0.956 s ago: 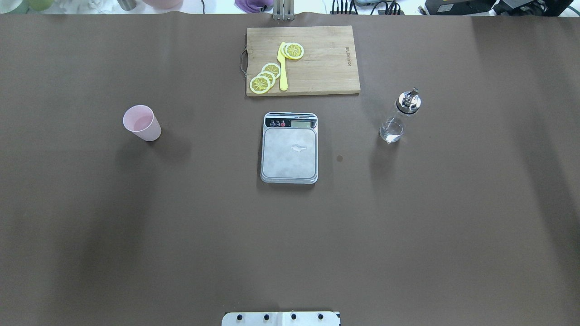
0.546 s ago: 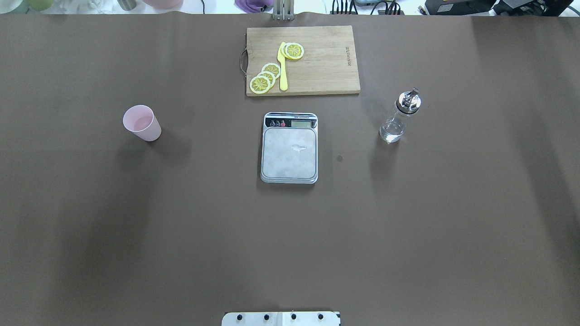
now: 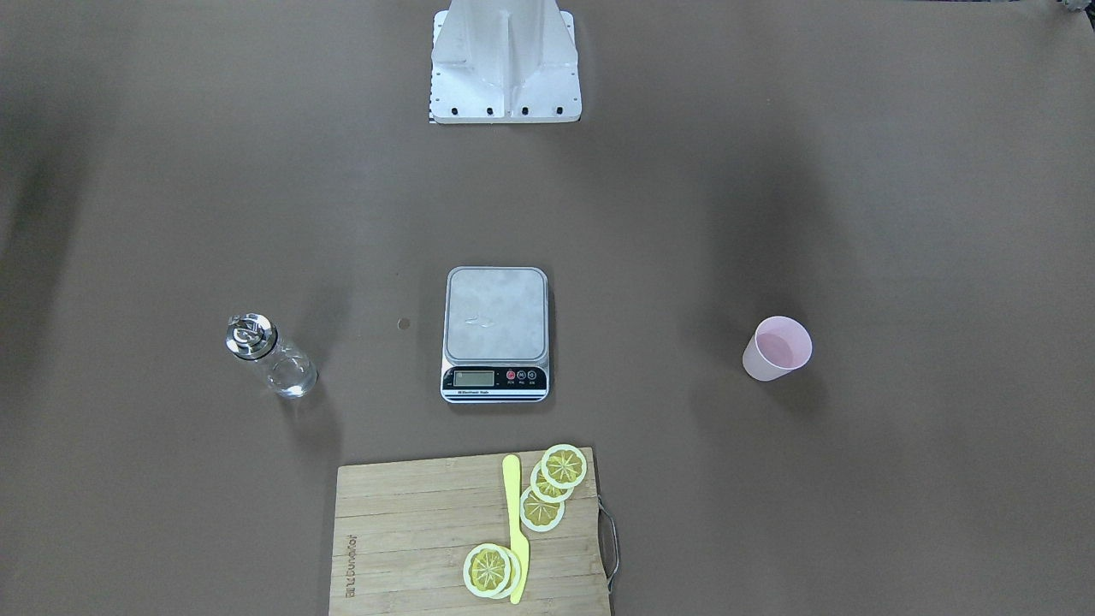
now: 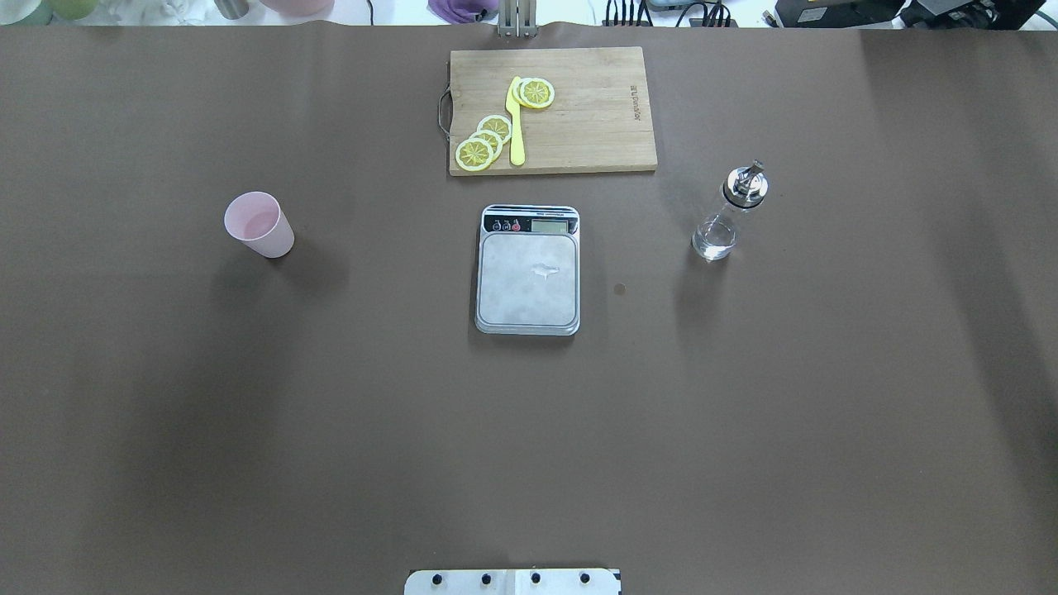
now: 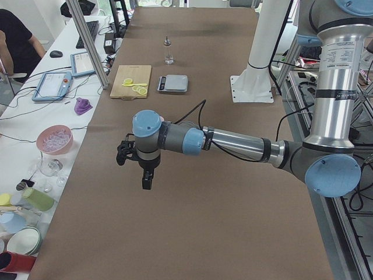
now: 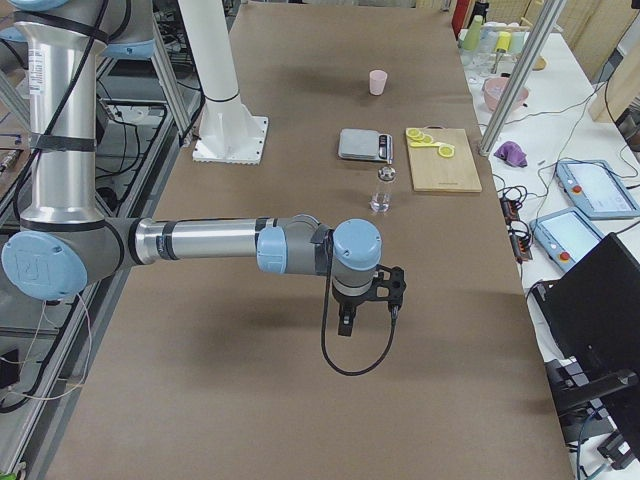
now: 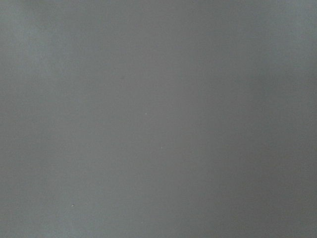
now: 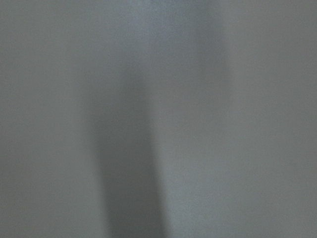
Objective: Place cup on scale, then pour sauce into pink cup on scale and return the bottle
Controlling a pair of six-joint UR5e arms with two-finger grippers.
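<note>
Overhead exterior: scale [image 4: 527, 277] sits mid-table, steel platform carrying nothing but a small pale mark, display strip at the end away from the robot base. Cup [image 4: 259, 224] stands upright on the table [image 4: 529, 454], well apart from the scale on the robot's left side. Bottle [image 4: 727, 216] stands upright, well apart from the scale on the robot's right side, metal spout cap on. Cutting board [image 4: 591, 124] lies just beyond the scale's display end, with lemon slices [image 4: 483, 142] and a yellow knife [image 4: 516, 124] on it. Side views: left gripper [image 5: 133, 156] and right gripper [image 6: 368, 295] each hang above brown table, well apart from the scale; jaws apart or together, cannot tell
</note>
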